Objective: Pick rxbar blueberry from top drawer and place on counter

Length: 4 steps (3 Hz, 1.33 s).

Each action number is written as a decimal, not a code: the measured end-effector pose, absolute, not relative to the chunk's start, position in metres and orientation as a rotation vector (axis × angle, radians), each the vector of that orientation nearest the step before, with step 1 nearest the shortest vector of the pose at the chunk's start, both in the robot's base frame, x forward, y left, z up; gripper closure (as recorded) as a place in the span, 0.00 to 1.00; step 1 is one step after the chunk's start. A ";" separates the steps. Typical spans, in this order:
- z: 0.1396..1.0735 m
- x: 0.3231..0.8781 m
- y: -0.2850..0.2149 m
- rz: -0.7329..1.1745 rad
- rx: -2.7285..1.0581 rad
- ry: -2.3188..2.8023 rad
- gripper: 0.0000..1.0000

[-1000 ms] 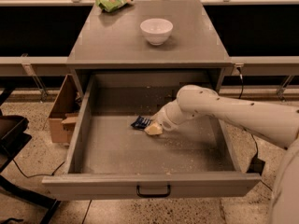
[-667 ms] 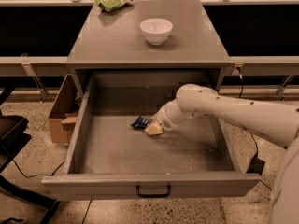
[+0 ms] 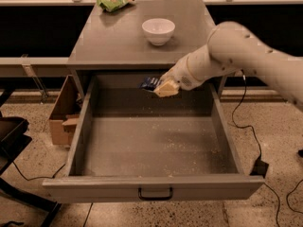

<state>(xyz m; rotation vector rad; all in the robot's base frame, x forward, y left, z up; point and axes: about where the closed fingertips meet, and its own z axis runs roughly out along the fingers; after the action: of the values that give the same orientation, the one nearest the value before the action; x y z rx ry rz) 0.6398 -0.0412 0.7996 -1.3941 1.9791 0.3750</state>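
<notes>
My gripper (image 3: 162, 87) is shut on the rxbar blueberry (image 3: 150, 83), a small dark navy wrapper that sticks out to the left of the pale fingertips. It hangs in the air above the back of the open top drawer (image 3: 156, 145), just below the front edge of the counter (image 3: 118, 41). The white arm reaches in from the right. The drawer floor is speckled with crumbs and holds nothing else; its black pull handle (image 3: 155, 194) faces me.
A white bowl (image 3: 158, 30) stands on the counter's middle right. A green snack bag (image 3: 112, 0) lies at its back left. A cardboard box (image 3: 64, 112) sits on the floor left of the drawer. Cables (image 3: 251, 141) run on the floor at right.
The gripper has lifted the bar off the drawer floor and carried it up and back toward the counter's front edge.
</notes>
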 end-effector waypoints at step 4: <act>0.934 0.642 -0.026 0.386 -1.493 1.907 1.00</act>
<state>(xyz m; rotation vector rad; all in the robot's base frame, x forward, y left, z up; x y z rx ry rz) 0.6420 -0.0256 0.9337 -1.4933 1.9068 0.3855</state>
